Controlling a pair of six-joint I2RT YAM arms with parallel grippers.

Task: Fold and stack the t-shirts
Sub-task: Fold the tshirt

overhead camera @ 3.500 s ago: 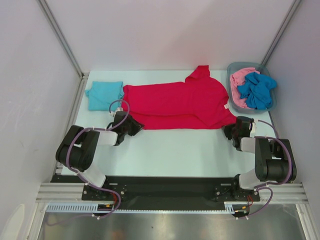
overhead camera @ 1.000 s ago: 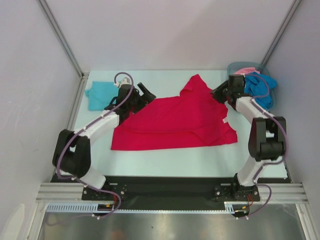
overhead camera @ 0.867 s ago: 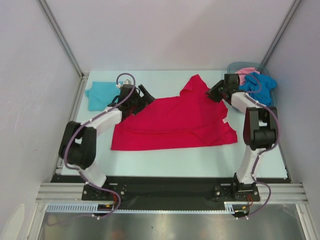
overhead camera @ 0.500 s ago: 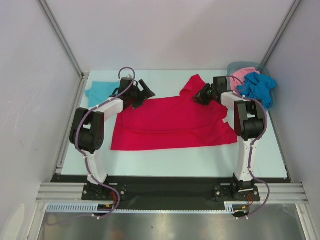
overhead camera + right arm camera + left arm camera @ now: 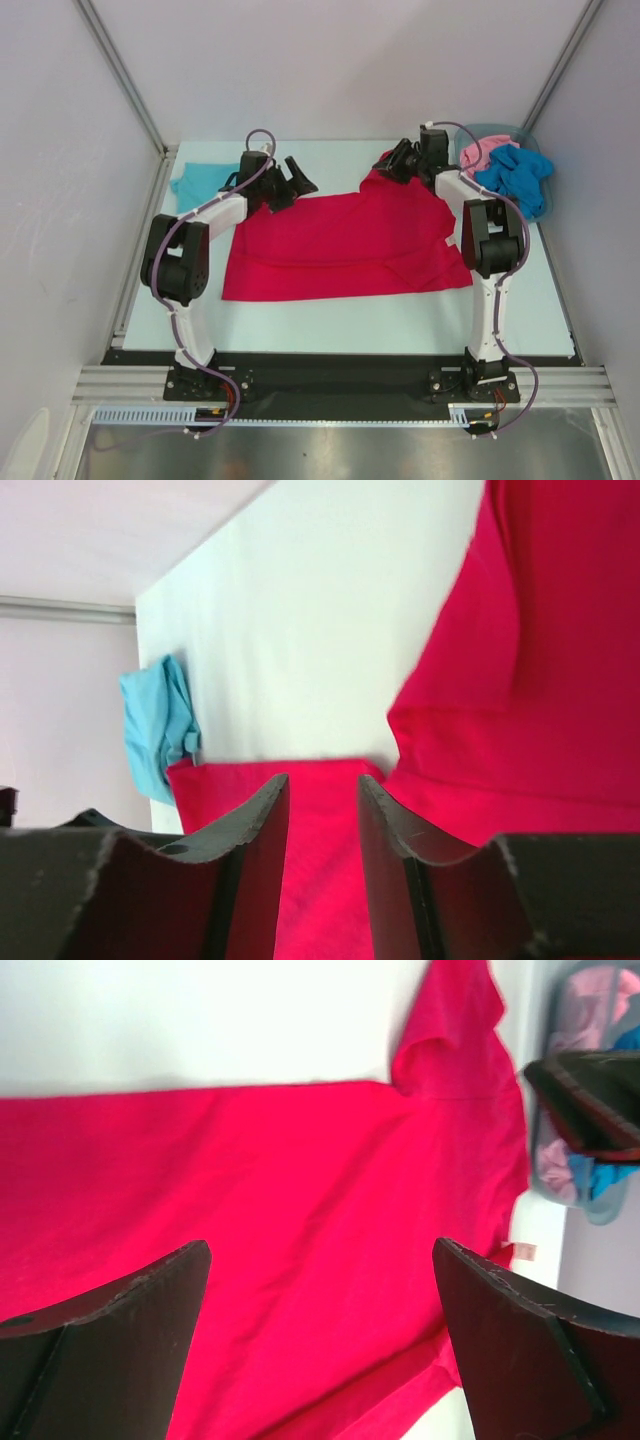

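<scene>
Two arms are stretched out over the far half of the table [image 5: 330, 320], a pale, slightly mint-tinted surface that looks smooth and matte from the overhead camera. Plain white walls [image 5: 340, 60] close it in on three sides, with slanted aluminium posts [image 5: 120, 75] running up the back corners. On my side of the table there is a black base plate [image 5: 330, 372] under the arm mounts.

The red t-shirt [image 5: 340, 240] lies flat across the middle, its long near edge running straight from left to right and one sleeve pointing toward the back wall. I can see a small label [image 5: 522, 1251] at its right-hand edge.

The left gripper [image 5: 320, 1250] hangs above the shirt's far left part with its fingers spread wide and nothing between them, only red cloth below. The right gripper [image 5: 322, 780] is up by that far sleeve. Its fingers are drawn close, leaving a narrow gap. Through the gap I see only red cloth, and nothing is pinched.

The teal t-shirt [image 5: 200, 185] sits as a compact folded piece in the far left corner, just beside the red one. Far right, the grey bin [image 5: 508, 129] holds a pink t-shirt [image 5: 478, 155] and a blue t-shirt [image 5: 518, 180], both crumpled, with the blue one heaped on the right.
</scene>
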